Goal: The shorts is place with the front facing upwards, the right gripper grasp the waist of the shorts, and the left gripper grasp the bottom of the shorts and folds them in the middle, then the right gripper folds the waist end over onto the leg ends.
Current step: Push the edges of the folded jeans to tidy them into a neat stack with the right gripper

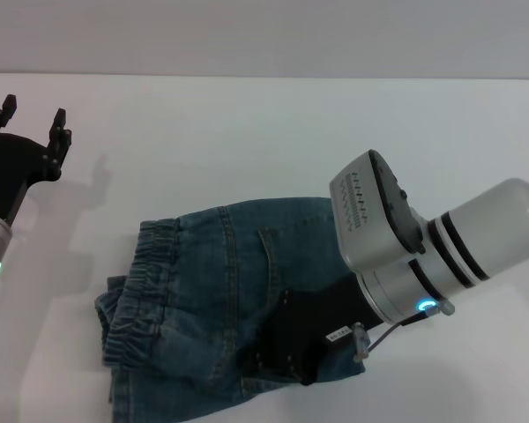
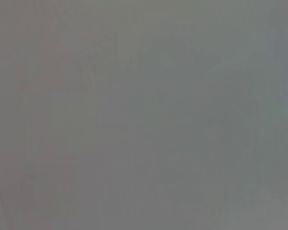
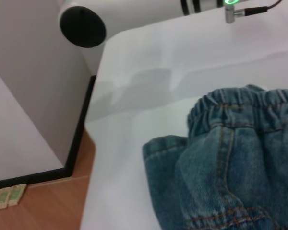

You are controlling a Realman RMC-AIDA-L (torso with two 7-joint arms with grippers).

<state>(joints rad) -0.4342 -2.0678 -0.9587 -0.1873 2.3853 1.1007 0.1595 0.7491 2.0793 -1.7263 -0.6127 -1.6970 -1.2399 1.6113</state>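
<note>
The blue denim shorts (image 1: 212, 291) lie bunched and folded on the white table (image 1: 273, 132). Their ruffled elastic waist (image 1: 150, 264) is at the left end and also shows in the right wrist view (image 3: 240, 103). My right gripper (image 1: 278, 352), on the arm with the cyan light (image 1: 428, 307), rests low on the denim near the front edge. Its black claw merges with the cloth. My left gripper (image 1: 33, 115) hangs open and empty at the far left, well away from the shorts. The bottom of the shorts, the leg ends, is hidden.
The left wrist view shows only plain grey. In the right wrist view the left arm (image 3: 134, 12) with its green light crosses behind the shorts. The table's side edge (image 3: 93, 143) drops to a wooden floor (image 3: 48, 206) beside a grey wall.
</note>
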